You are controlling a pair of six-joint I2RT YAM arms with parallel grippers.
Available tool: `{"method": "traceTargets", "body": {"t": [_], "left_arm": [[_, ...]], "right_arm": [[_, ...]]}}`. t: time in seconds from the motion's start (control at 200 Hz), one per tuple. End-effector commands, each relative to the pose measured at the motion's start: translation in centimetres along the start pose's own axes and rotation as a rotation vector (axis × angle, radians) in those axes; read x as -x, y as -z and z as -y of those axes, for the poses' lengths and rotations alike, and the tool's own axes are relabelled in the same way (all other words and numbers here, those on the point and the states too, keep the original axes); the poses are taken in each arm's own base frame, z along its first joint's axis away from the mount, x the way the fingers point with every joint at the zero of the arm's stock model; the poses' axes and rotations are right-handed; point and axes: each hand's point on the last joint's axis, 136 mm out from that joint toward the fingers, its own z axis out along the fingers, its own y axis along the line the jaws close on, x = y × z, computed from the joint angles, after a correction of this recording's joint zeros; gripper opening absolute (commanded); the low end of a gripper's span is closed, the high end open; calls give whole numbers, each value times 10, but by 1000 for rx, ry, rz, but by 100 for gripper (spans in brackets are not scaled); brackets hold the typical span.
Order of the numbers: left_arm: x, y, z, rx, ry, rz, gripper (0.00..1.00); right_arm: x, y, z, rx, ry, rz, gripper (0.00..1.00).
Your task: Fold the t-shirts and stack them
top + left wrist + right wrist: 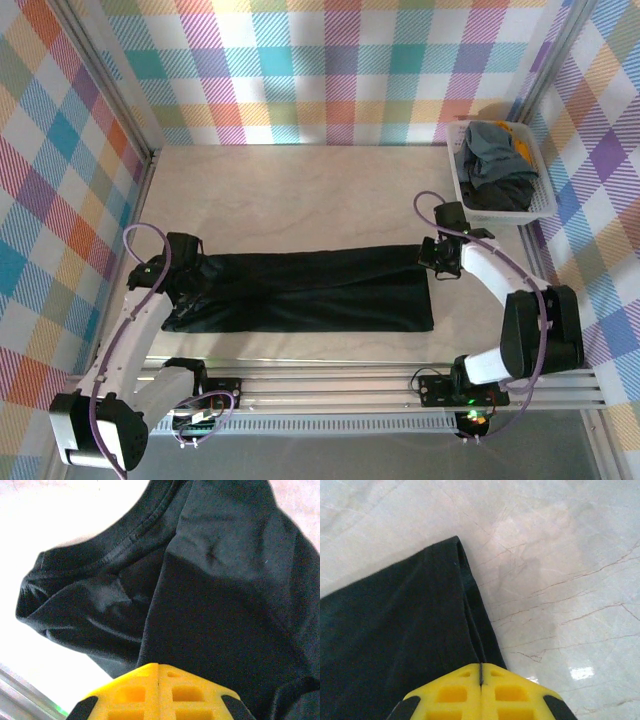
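A large black t-shirt (310, 290) lies folded into a long strip across the near part of the table. My left gripper (190, 262) is at its left end. In the left wrist view its yellow fingers (158, 666) are shut, with a fold of the black t-shirt (220, 605) running into their tips near the collar. My right gripper (437, 258) is at the strip's upper right corner. In the right wrist view it (481, 665) is shut on the edge of the black t-shirt (395, 630). Grey-blue (490, 150), yellow-orange (520, 150) and dark (500, 195) t-shirts lie heaped at the back right.
The heaped shirts sit in a white slatted basket (455, 165) against the right wall. Pale marbled table (300, 190) stretches behind the strip. A metal rail (350, 385) runs along the near edge. Checked walls close in the left, back and right.
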Motion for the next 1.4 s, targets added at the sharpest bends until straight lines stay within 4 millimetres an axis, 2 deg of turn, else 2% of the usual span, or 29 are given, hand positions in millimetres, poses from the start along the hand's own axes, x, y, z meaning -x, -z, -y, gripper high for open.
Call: {"method": "traceTargets", "body": {"t": [0.0, 0.165, 0.285, 0.365, 0.425, 0.47, 0.54, 0.585, 0.655, 0.72, 0.785, 0.945, 1.015, 1.12, 1.305, 1.395], "left_arm": [[17, 8, -2, 31, -7, 53, 0], [8, -1, -6, 41, -13, 27, 0], [-3, -10, -9, 39, -12, -4, 0], [-6, -13, -11, 50, -14, -19, 0], [-8, -13, -12, 57, -11, -28, 0], [-9, -12, -13, 63, -5, -38, 12], [-9, -6, -15, 72, 17, -39, 42], [-6, 0, -15, 72, 31, -30, 52], [3, 10, -8, 44, 44, -8, 56], [15, 15, 3, 24, 49, 7, 55], [27, 11, 17, 7, 61, -1, 52], [58, -23, 61, -68, 129, -47, 40], [65, -48, 72, -47, 144, -95, 34], [70, -84, 71, 22, 167, -168, 31], [80, -133, 38, 137, 233, -259, 31], [82, -154, 47, 89, 243, -328, 32]], "right_arm": [[-15, 3, 8, -29, -8, -30, 0], [-35, -8, 11, -32, -31, -86, 0], [-43, -18, 8, -21, -33, -131, 0], [-44, -19, 9, -41, -40, -156, 8], [-42, -16, 8, -39, -42, -150, 19], [-40, -11, 9, -48, -50, -136, 27], [-33, 2, 14, -74, -67, -89, 35], [-28, 11, 16, -81, -78, -53, 38], [-18, 24, 11, -58, -77, 5, 40], [-10, 33, -2, -16, -54, 41, 38], [-7, 35, -19, 43, -32, 44, 33], [-23, 13, -68, 169, 6, -54, 24], [-35, -4, -79, 180, -25, -127, 20], [-44, -31, -70, 103, -87, -191, 20], [-31, -57, -37, -82, -151, -266, 19], [-21, -69, -31, -103, -190, -315, 20]]}}
